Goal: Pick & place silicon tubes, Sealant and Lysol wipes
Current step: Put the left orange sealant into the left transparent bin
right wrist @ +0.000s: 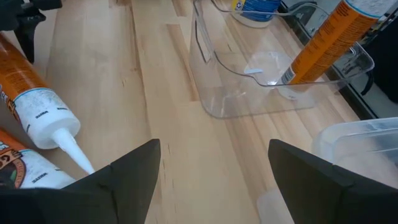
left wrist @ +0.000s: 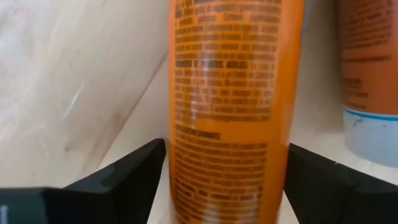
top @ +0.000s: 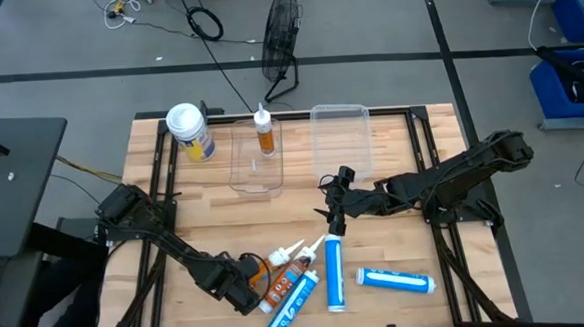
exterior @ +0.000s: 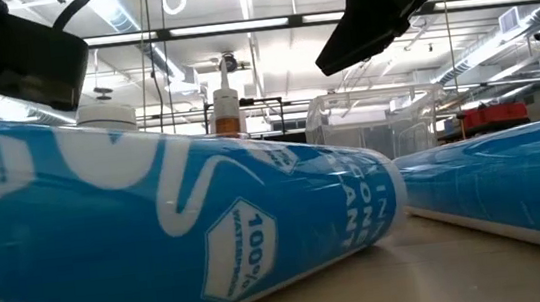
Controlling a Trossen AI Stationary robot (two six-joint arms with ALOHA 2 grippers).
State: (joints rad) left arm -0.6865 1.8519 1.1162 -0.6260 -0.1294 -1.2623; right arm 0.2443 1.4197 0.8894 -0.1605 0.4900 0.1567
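Near the table's front edge lie two orange sealant tubes point(top: 283, 277) and three blue silicon tubes point(top: 335, 276), all on their sides. My left gripper point(top: 251, 291) points down over one orange tube point(left wrist: 233, 112), open, with a finger close on each side of its body. My right gripper point(top: 335, 216) hangs open above the middle of the table, nothing between its fingers point(right wrist: 214, 149). The Lysol wipes point(top: 190, 131) stand upright at the far left. Another orange tube point(top: 263, 135) stands in a clear bin point(top: 255, 170).
A second clear bin point(top: 343, 141) with nothing in it stands right of the first. The other orange tube point(left wrist: 367, 62) lies just beside the one between my left fingers. Bare wood point(top: 448, 265) lies at the right front. A fan point(top: 281, 34) stands on the floor beyond the table.
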